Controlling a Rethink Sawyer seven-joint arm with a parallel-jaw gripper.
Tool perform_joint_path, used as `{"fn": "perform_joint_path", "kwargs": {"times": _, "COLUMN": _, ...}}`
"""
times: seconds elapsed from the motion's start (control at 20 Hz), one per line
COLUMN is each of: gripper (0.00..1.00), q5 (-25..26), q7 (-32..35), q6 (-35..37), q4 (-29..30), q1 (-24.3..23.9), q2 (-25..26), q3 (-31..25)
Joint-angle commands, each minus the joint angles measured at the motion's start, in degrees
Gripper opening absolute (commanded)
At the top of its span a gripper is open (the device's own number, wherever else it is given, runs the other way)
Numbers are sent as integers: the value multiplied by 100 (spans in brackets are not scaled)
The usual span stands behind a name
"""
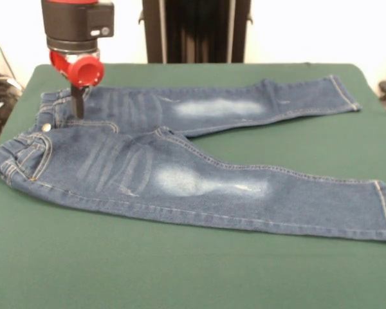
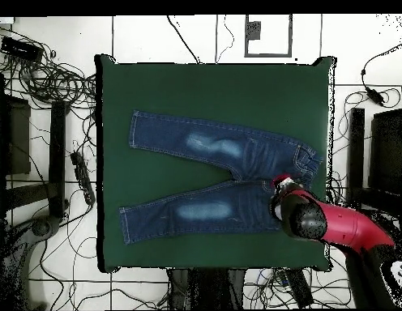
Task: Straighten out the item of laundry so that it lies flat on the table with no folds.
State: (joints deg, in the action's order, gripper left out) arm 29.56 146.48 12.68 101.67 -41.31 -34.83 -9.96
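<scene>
Jeans flat on table; arm vertical, gripper at waistband; grip state unclear.

Jeans, base colour: small pair of dark blue denim jeans.
Jeans, pattern: one faded whitish patch on each thigh; paler crease streaks between those patches and the waistband.
Jeans, stitching: tan thread along seams, pockets and leg hems.
Jeans, button: small pale metallic button at the waistband.
Table: large rectangular table with plain dark green cloth surface, no pattern, uniform to all four edges.
Arm: red and black robot arm over the table edge nearest the robot's base.
Gripper: red-collared gripper on a black housing; collar bright red, housing black with a silver ring.
Floor: white tiled floor with black cables.
</scene>
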Motion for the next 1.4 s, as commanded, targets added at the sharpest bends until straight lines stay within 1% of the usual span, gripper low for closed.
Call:
{"fn": "perform_joint_path", "kwargs": {"times": 0.05, "gripper": 0, "q5": 650, "q7": 206, "q6": -464, "q4": -253, "q1": 989, "q2": 422, "q3": 744}}
{"fn": "perform_joint_path", "kwargs": {"times": 0.2, "gripper": 0, "q5": 683, "q7": 556, "q6": -585, "q4": -530, "q1": 1427, "q2": 595, "q3": 1345}}
{"fn": "perform_joint_path", "kwargs": {"times": 0.45, "gripper": 0, "q5": 384, "q7": 848, "q6": -510, "q4": -668, "q1": 1945, "q2": 830, "q3": 1857}}
{"fn": "perform_joint_path", "kwargs": {"times": 0.5, "gripper": 0, "q5": 299, "q7": 833, "q6": -472, "q4": -758, "q1": 1964, "q2": 900, "q3": 1905}}
{"fn": "perform_joint_path", "kwargs": {"times": 0.6, "gripper": 0, "q5": 102, "q7": 1047, "q6": -552, "q4": -896, "q1": 2224, "q2": 1125, "q3": 2158}}
{"fn": "perform_joint_path", "kwargs": {"times": 0.65, "gripper": 0, "q5": -24, "q7": 1237, "q6": -632, "q4": -991, "q1": 2428, "q2": 1283, "q3": 2366}}
{"fn": "perform_joint_path", "kwargs": {"times": 0.85, "gripper": 0, "q5": -575, "q7": 1641, "q6": -657, "q4": -1267, "q1": 2903, "q2": 1723, "q3": 2894}}
{"fn": "perform_joint_path", "kwargs": {"times": 1.05, "gripper": 0, "q5": -1133, "q7": 1771, "q6": -713, "q4": -1334, "q1": 3249, "q2": 2025, "q3": 3294}}
{"fn": "perform_joint_path", "kwargs": {"times": 1.2, "gripper": 0, "q5": -1656, "q7": 1977, "q6": -801, "q4": -1405, "q1": 3621, "q2": 2318, "q3": 3754}}
{"fn": "perform_joint_path", "kwargs": {"times": 1.4, "gripper": 0, "q5": -2513, "q7": 2202, "q6": -671, "q4": -1365, "q1": 4165, "q2": 2666, "q3": 4297}}
